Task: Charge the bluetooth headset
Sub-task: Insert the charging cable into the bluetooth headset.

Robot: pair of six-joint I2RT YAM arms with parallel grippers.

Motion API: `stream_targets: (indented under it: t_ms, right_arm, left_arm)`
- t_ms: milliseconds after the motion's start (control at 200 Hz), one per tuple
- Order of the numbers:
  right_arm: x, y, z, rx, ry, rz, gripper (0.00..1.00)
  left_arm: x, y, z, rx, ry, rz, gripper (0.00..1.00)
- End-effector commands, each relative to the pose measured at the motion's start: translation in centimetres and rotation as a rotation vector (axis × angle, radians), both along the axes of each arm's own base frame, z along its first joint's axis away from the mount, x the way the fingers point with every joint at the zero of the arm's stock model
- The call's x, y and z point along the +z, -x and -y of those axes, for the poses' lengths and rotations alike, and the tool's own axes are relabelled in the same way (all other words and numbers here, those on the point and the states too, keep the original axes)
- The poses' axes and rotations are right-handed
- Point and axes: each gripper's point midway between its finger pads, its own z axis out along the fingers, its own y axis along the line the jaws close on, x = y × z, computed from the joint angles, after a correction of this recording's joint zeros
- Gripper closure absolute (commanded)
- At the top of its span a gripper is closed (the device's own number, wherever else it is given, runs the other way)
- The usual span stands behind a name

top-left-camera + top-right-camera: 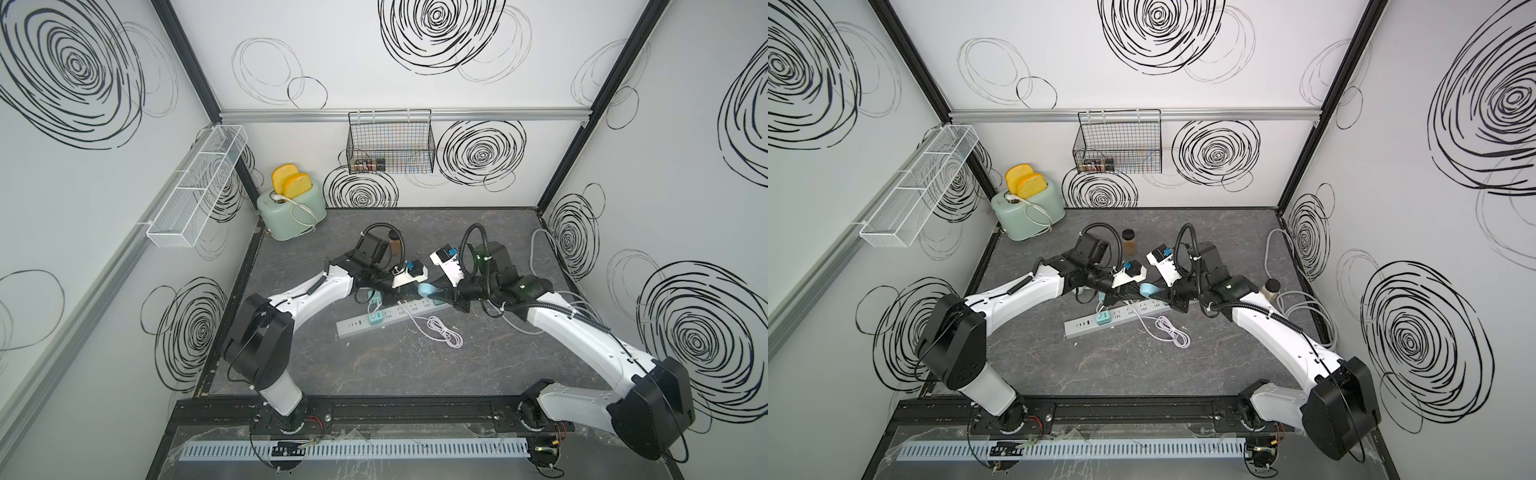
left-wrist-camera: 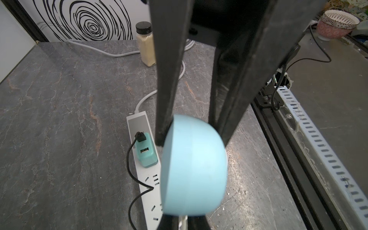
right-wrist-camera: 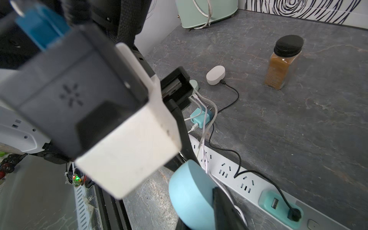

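Right fingers are clamped on the light blue earbud case [image 2: 195, 165]. We've got it hanging over the white power strip [image 1: 390, 318] on the counter [image 1: 415, 365], and the left fingers are pinching the white cable.

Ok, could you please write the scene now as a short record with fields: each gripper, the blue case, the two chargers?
left gripper: pinching the white cable at the light blue case, close to the power strip
right gripper: shut on the same case
plugged charger: teal, in the strip; its black cable runs to the white case
loose charger: teal, lying on the table, prongs bare, white cables attached
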Motion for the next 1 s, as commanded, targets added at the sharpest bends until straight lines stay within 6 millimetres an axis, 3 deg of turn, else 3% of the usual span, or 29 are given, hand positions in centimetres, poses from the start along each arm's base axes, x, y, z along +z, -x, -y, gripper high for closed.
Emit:
stream_targets:
  t_ms: [0, 701, 996]
  right_arm:
    - [0.4, 0.7, -0.5, 0.043, 0.002, 0.001, 0.86]
    - [-2.9, 0.0, -0.6, -0.016, 0.105, -0.063, 0.88]
    - [-2.6, 0.6, -0.8, 0.02, 0.103, -0.058, 0.9]
  left_arm:
    - [1.9, 0.0, 0.6, -0.038, 0.053, 0.07, 1.0]
    - [4.5, 1.9, 0.7, -0.097, 0.14, 0.127, 1.0]
    - [3.7, 1.1, 0.9, -0.07, 0.105, 0.102, 1.0]
